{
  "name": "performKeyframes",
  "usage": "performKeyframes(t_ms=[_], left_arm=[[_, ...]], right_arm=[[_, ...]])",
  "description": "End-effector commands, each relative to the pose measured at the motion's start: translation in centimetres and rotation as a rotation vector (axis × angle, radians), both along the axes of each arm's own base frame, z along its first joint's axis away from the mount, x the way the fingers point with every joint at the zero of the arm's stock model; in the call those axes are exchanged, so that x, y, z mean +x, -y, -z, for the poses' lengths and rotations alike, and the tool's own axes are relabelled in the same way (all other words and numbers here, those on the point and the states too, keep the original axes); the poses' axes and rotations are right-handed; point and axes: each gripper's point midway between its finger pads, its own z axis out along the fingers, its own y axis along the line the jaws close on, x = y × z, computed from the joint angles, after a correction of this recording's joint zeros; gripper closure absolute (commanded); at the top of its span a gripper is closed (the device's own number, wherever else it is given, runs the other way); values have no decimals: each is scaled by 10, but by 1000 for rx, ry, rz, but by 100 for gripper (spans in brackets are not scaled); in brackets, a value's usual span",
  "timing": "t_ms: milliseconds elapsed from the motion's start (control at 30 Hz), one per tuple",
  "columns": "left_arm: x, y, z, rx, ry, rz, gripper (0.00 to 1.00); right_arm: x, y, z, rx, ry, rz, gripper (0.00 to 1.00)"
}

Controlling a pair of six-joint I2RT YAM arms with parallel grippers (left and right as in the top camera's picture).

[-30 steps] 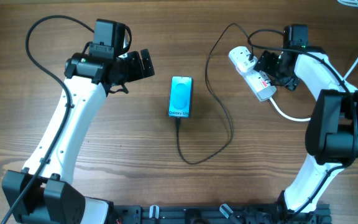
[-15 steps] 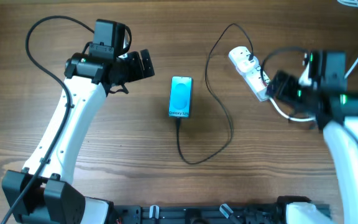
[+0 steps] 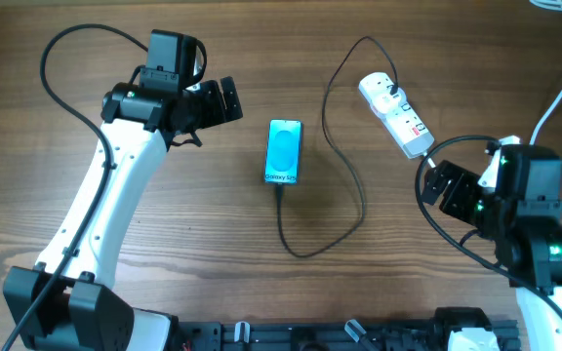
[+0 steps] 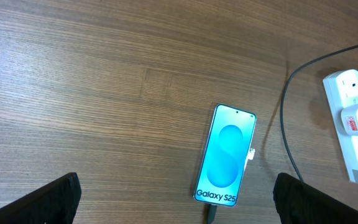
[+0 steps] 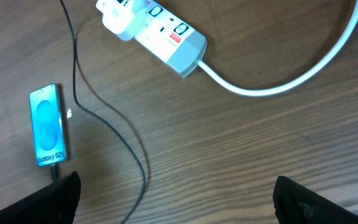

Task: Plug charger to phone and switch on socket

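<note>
phone (image 3: 284, 151) lies flat mid table (image 3: 213, 234), screen lit cyan. black charger cable (image 3: 360, 195) meets its bottom edge & loops over to the white plug (image 3: 382, 91) on the socket (image 3: 408, 125), upper right. left gripper (image 3: 224, 99) spread wide, empty, left of phone. right gripper (image 3: 445, 190) spread too, empty, just below the socket

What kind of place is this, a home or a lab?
Probably a robotics lab bench: two robot arms at a wooden table, with a phone, its charger cable and a power strip laid out.
</note>
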Motion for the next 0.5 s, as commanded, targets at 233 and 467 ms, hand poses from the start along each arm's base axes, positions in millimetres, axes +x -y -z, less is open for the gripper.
performKeyframes(t_ms=[233, 467], left_arm=[[1, -4, 1, 8, -3, -20, 0], [1, -4, 1, 8, -3, -20, 0]], right_arm=[[4, -39, -25, -207, 670, -446, 0], [0, -37, 0, -313, 988, -420, 0]])
